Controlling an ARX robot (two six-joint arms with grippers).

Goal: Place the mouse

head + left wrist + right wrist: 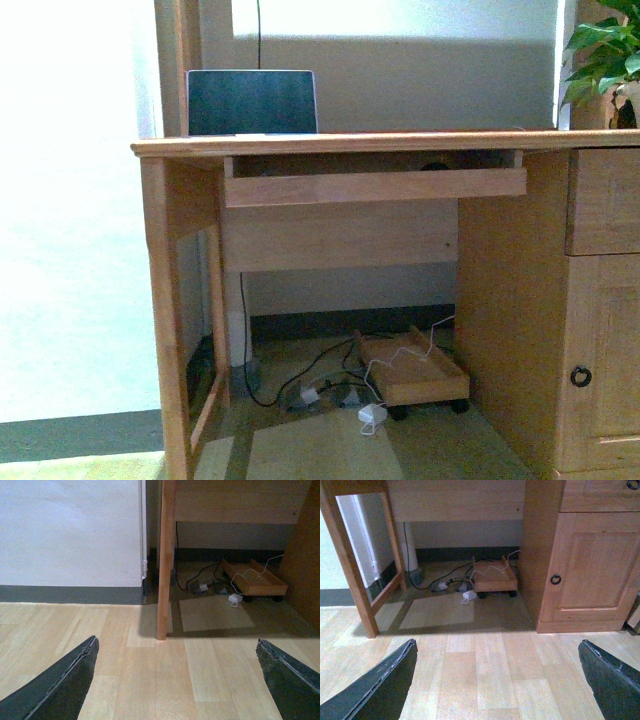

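Both arms hang low over pale plank flooring [150,680], the left gripper [176,645] and right gripper [497,645] spread wide and empty. The mouse [435,166], only a dark domed sliver, sits in the pull-out tray [375,186] of the wooden desk [350,143], above and ahead, right of centre, likely nearer the right arm. Its long axis is hidden.

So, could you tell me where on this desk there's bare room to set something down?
Nothing rises from the desktop between the laptop and the plant. The floor underneath is crowded with cables and a wheeled tray.
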